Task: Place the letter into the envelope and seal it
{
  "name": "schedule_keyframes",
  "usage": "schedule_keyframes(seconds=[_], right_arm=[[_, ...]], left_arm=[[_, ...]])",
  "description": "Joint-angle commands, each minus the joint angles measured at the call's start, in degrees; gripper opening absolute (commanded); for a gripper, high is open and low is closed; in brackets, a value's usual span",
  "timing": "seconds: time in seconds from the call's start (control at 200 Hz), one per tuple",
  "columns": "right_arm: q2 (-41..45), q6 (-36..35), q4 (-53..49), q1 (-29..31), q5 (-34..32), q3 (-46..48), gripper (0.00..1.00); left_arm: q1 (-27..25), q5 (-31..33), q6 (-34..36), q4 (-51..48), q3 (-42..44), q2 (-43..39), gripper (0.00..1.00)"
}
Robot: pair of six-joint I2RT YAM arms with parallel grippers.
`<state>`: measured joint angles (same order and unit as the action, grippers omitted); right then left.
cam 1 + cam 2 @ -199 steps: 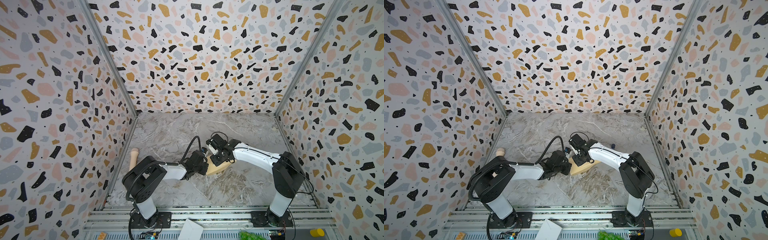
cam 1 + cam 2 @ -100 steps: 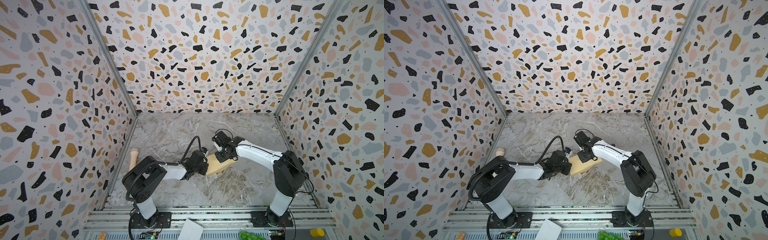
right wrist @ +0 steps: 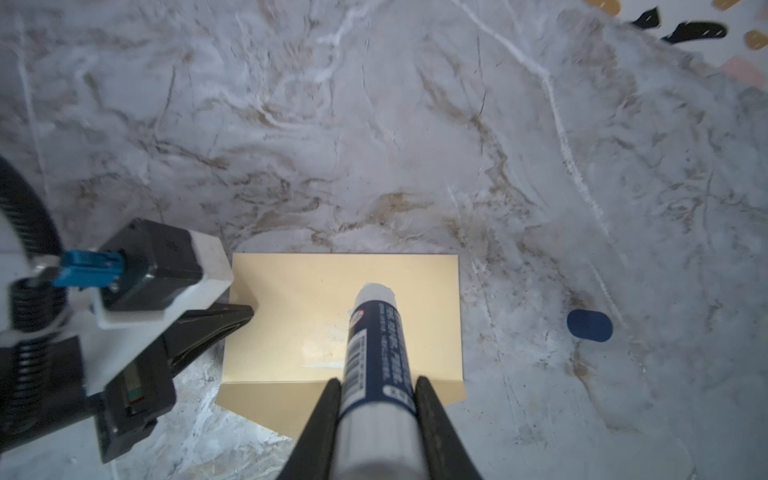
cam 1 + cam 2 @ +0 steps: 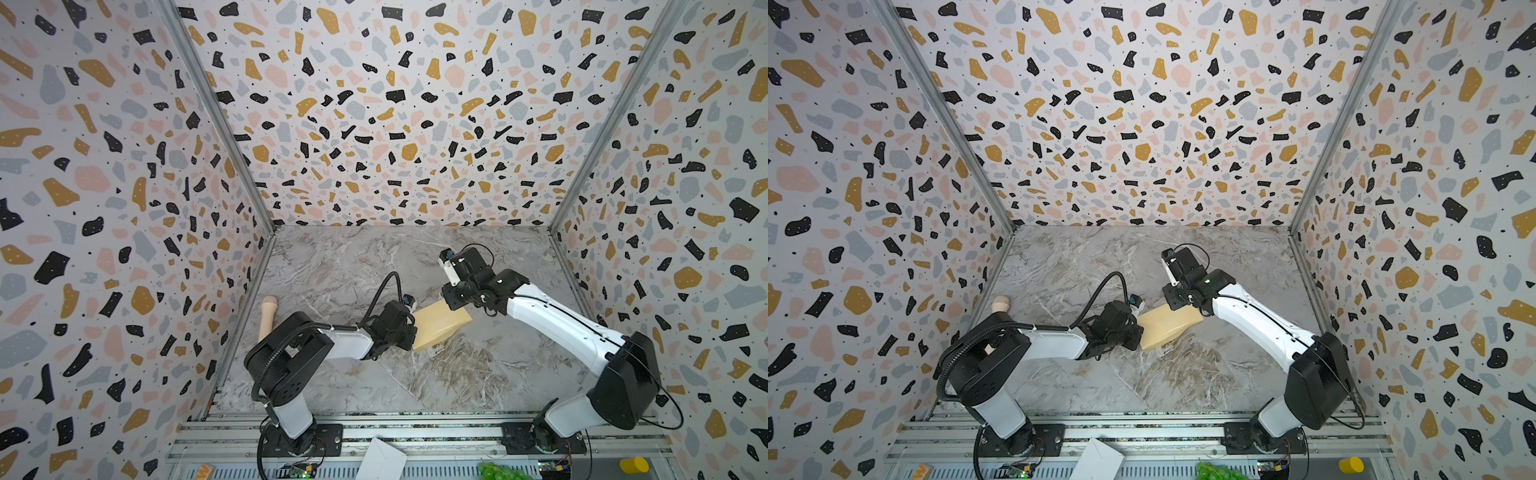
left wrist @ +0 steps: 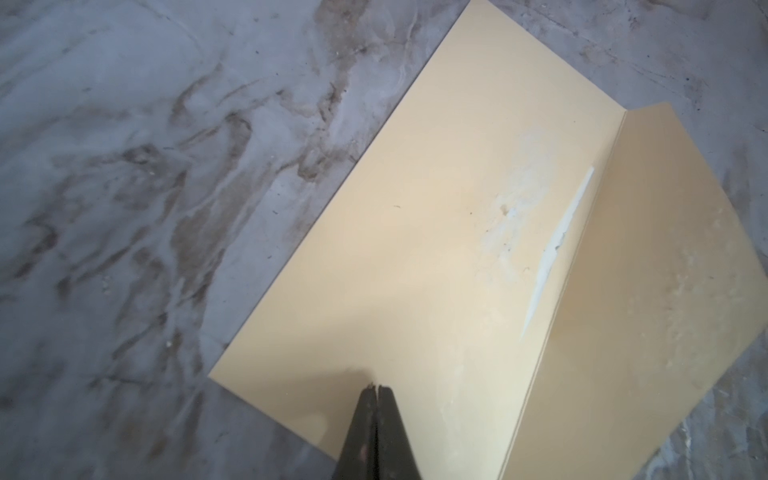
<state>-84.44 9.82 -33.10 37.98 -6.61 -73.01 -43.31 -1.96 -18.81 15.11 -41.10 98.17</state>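
Observation:
The tan envelope (image 4: 440, 326) (image 4: 1167, 328) lies flat on the marble table, its pointed flap (image 5: 644, 291) (image 3: 282, 405) folded open. My left gripper (image 5: 377, 388) (image 3: 249, 311) is shut, with its tips resting on the envelope's face near one short end. My right gripper (image 3: 377, 380) is shut on a blue and white glue stick (image 3: 376, 340). The stick's bare white tip hovers over the middle of the envelope (image 3: 299, 311). A thin white sliver (image 5: 557, 249) shows at the envelope's mouth. The letter is hidden.
A dark blue cap (image 3: 589, 325) lies on the table beside the envelope. A beige wooden peg (image 4: 267, 316) lies near the left wall. On the front rail are a white folded paper (image 4: 382, 461), a green item (image 4: 496, 471) and a yellow piece (image 4: 633, 465).
My right gripper with the glue stick has risen and moved to the right, uncovering more of the envelope. The left gripper and the envelope have stayed in place.

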Motion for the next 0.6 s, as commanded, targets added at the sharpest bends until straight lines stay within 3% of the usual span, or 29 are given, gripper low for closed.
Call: schedule_keyframes(seconds=[0.0,0.16,0.411,0.596], right_arm=[[2.1,0.3,0.9,-1.3,1.2,1.8,0.0],[6.4,0.5,5.4,-2.2,3.7,4.8,0.0],[16.1,1.2,17.2,-2.4,6.8,11.7,0.0],[24.2,2.0,28.4,-2.5,9.6,18.8,0.0]], left_arm=[[0.1,1.6,0.8,-5.0,-1.1,-0.5,0.0],[0.1,0.3,0.3,-6.3,-3.3,-7.1,0.01],[0.2,-3.0,-5.4,-3.2,-3.7,-22.4,0.4],[0.3,-5.4,-16.3,5.0,-1.3,-32.3,0.65]])
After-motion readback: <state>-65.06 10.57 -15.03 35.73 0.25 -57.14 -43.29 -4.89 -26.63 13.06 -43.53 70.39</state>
